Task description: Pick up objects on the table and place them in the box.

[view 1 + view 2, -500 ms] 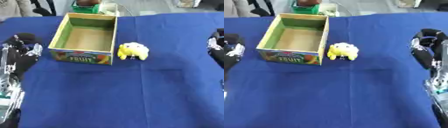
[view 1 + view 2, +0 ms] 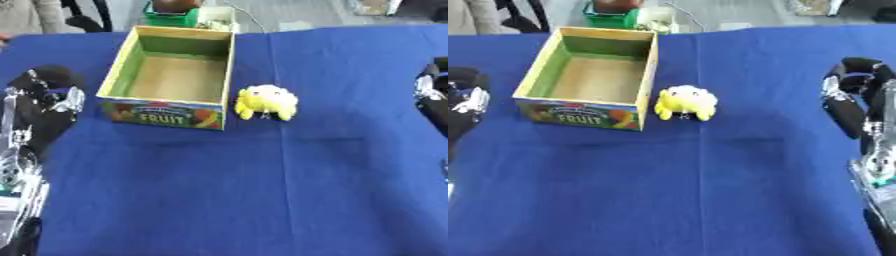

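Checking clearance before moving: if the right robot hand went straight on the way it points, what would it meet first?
The right robot hand points away across the blue cloth; its line looks free, passing right of the yellow toy, though depth is unclear.

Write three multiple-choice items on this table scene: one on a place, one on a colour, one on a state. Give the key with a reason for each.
1. Where is the yellow toy?
A. inside the box
B. on the cloth just right of the box
C. in the left hand

2. What colour is the cloth on the table?
A. blue
B. red
C. white

3. What is the state of the box?
A. shut with a lid
B. tipped on its side
C. open on top and empty

Key: 1 B, the toy sits on the cloth by the box's right wall. 2 A, the cloth is blue throughout. 3 C, its bare brown floor shows from above. Neither the left hand nor the right hand holds anything.
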Available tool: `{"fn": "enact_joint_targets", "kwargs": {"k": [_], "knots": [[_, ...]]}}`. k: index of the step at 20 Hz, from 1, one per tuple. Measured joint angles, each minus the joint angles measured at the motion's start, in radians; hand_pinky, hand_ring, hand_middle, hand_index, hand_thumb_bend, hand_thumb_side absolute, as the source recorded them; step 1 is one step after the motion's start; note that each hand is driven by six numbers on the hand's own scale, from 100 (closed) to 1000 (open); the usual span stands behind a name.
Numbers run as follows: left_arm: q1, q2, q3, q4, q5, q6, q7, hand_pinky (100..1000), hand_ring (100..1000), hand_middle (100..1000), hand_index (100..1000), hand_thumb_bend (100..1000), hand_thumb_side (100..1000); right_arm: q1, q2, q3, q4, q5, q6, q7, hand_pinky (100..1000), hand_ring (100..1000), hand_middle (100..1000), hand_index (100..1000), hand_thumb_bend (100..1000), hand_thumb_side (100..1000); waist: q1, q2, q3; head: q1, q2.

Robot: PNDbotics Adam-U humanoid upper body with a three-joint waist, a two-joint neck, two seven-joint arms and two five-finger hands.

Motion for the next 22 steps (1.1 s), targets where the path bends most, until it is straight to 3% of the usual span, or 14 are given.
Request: {"fn": "enact_joint_targets", "kwargs": {"k": [5, 11, 22], "knots": [[0.000, 0.000, 0.000, 0.000, -0.001, 0.000, -0.001, 504, 629, 620, 585, 306, 100, -0.009, -0.011, 0.013, 0.000, 0.000, 0.006, 0.014, 610, 567, 595, 687, 100, 211, 0.000, 0.000, 0.003, 0.000, 0.000], [0.000, 0.000, 0.000, 0.000, -0.004, 0.000, -0.010, 505, 632, 623, 614, 318, 100, -0.067, -0.080, 0.051, 0.001, 0.002, 0.029, 0.080, 613, 570, 600, 694, 100, 184, 0.000, 0.000, 0.007, -0.003, -0.001], [0.000, 0.000, -0.007, 0.000, -0.009, 0.004, -0.030, 506, 635, 625, 622, 330, 100, -0.284, -0.200, 0.191, 0.083, 0.043, 0.050, 0.321, 647, 627, 660, 751, 100, 191, 0.000, -0.004, 0.027, -0.017, -0.001]]}}
